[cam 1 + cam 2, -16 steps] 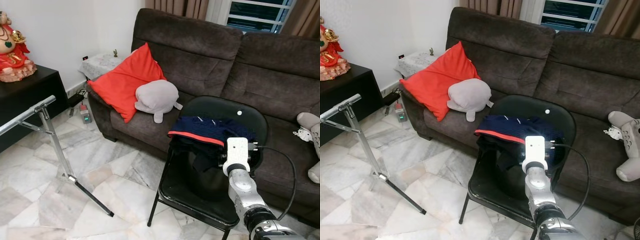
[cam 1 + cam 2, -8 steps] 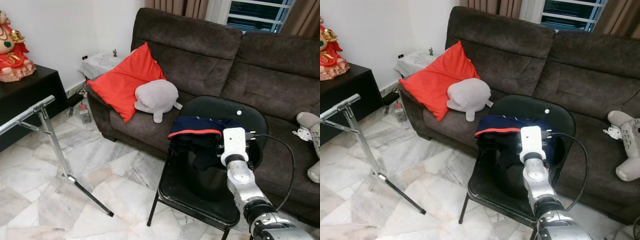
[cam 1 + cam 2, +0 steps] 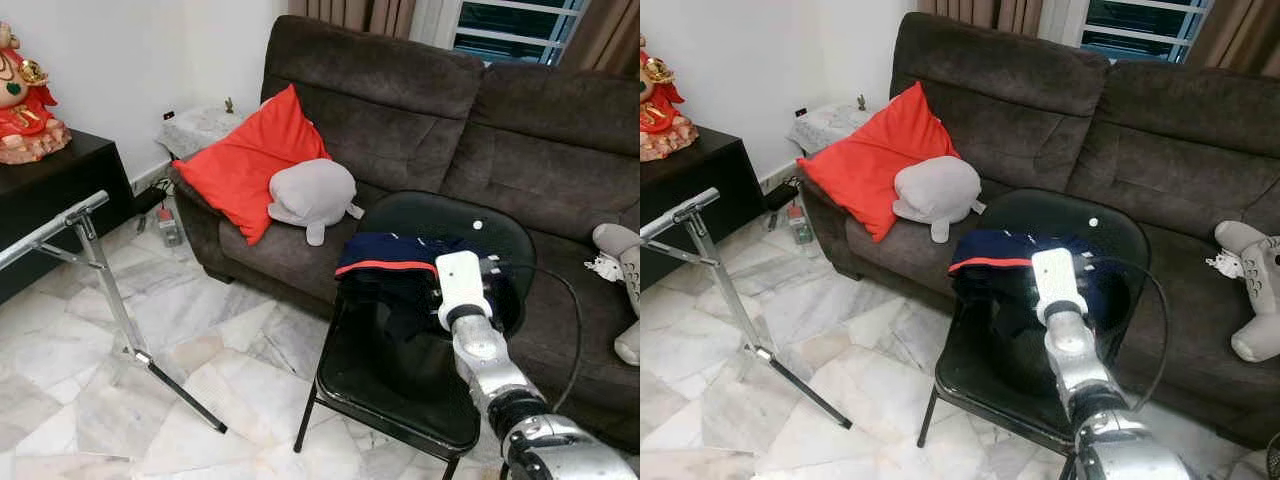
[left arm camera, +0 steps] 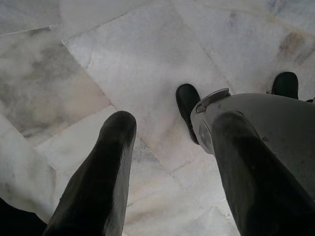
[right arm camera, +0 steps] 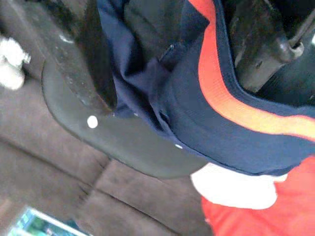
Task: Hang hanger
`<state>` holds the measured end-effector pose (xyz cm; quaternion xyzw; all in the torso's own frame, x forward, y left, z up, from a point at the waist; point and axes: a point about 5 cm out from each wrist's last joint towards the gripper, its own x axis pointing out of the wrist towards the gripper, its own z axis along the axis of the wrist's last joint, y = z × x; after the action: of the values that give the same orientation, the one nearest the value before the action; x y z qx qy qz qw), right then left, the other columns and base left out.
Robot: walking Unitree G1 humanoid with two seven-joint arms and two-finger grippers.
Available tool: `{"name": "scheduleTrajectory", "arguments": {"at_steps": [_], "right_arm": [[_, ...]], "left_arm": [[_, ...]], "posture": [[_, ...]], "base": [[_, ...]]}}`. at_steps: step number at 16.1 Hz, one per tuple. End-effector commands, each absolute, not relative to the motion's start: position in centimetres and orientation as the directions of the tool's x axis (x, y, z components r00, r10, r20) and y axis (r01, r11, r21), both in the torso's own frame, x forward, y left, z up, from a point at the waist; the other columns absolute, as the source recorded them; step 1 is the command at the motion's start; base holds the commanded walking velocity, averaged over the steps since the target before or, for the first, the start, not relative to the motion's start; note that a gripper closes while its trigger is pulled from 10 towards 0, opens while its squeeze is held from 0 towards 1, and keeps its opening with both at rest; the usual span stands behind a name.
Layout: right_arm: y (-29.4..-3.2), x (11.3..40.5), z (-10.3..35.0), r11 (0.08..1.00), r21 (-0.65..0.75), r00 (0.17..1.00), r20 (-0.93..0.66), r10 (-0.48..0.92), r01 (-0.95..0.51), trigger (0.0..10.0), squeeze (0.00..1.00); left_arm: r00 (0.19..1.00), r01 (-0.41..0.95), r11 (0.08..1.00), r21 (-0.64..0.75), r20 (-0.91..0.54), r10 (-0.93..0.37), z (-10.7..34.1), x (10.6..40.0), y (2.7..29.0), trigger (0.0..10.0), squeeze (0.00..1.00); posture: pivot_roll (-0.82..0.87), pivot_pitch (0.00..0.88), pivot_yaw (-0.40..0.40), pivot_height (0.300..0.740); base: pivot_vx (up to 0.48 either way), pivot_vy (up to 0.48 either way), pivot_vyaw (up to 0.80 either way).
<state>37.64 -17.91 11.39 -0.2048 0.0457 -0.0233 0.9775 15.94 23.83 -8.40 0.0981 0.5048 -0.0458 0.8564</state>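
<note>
A navy garment with a red band (image 3: 390, 258) hangs above the seat of a black chair (image 3: 400, 400) in front of the sofa. My right gripper (image 5: 177, 91) reaches in from the right, its white wrist block (image 3: 460, 285) level with the cloth. In the right wrist view the two fingers (image 5: 88, 59) stand open on either side of the bunched fabric. What lies under the cloth is hidden. A metal clothes rail on a slanted stand (image 3: 60, 225) is at the far left. My left gripper (image 4: 174, 123) hangs open over the marble floor.
A dark brown sofa (image 3: 400, 90) carries a red cushion (image 3: 250, 160) and a grey plush (image 3: 315, 195). A black cabinet with a red figurine (image 3: 25, 100) stands at the left. Marble floor (image 3: 200, 330) lies between rail and chair. A plush toy (image 3: 620, 270) sits at the right.
My right wrist has shifted slightly left and up, and the garment came with it, its red edge now lying flatter. The left arm has not moved.
</note>
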Motion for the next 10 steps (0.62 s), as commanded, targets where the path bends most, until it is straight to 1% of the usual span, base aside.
{"name": "scheduleTrajectory", "arguments": {"at_steps": [1, 2, 3, 6, 8, 9, 10], "right_arm": [[-17.8, 37.9, 11.7, 0.882, -0.471, 0.995, -0.095, -0.027, -0.021, 10.0, 0.00], [-17.8, 37.9, 11.4, 0.848, -0.528, 0.992, -0.128, -0.019, -0.052, 10.0, 0.00], [-18.0, 37.9, 11.4, 0.831, -0.554, 0.990, -0.137, -0.025, -0.055, 10.0, 0.00], [-18.6, 38.2, 12.3, 0.836, -0.548, 0.994, -0.076, -0.078, 0.024, 10.0, 0.00], [-18.6, 38.3, 12.8, 0.846, -0.531, 0.996, -0.043, -0.082, 0.047, 10.0, 0.00], [-18.3, 38.4, 12.9, 0.848, -0.529, 0.998, -0.036, -0.060, 0.032, 0.0, 0.00], [-18.2, 38.4, 12.9, 0.845, -0.534, 0.998, -0.039, -0.049, 0.021, 0.0, 0.00]], "left_arm": [[0.465, 0.194, 0.973, 0.125, -0.885, 0.021, -8.6, 15.6, 23.7, 10.0, 0.00], [0.465, 0.195, 0.973, 0.125, -0.885, 0.021, -8.6, 15.6, 23.7, 10.0, 0.00], [0.465, 0.194, 0.973, 0.125, -0.885, 0.021, -8.6, 15.6, 23.7, 10.0, 0.00], [0.465, 0.194, 0.973, 0.123, -0.885, 0.019, -8.6, 15.6, 23.7, 10.0, 0.00], [0.464, 0.195, 0.973, 0.122, -0.886, 0.018, -8.6, 15.6, 23.7, 10.0, 0.00], [0.465, 0.194, 0.973, 0.123, -0.885, 0.019, -8.6, 15.6, 23.7, 10.0, 0.00], [0.466, 0.194, 0.973, 0.123, -0.885, 0.019, -8.6, 15.6, 23.8, 10.0, 0.00]], "posture": [[0.08, 0.000, -0.044, 0.740], [0.08, 0.000, -0.045, 0.740], [0.09, 0.000, -0.045, 0.740], [0.08, 0.000, -0.044, 0.740], [0.09, 0.000, -0.044, 0.740], [0.09, 0.000, -0.044, 0.740], [0.09, 0.000, -0.043, 0.740]], "base": [[0.000, 0.000, 0.00], [0.000, 0.000, 0.00], [0.000, 0.000, 0.00], [0.000, 0.000, 0.00], [0.000, 0.000, 0.00], [0.000, 0.000, 0.00], [0.000, 0.000, 0.00]]}}
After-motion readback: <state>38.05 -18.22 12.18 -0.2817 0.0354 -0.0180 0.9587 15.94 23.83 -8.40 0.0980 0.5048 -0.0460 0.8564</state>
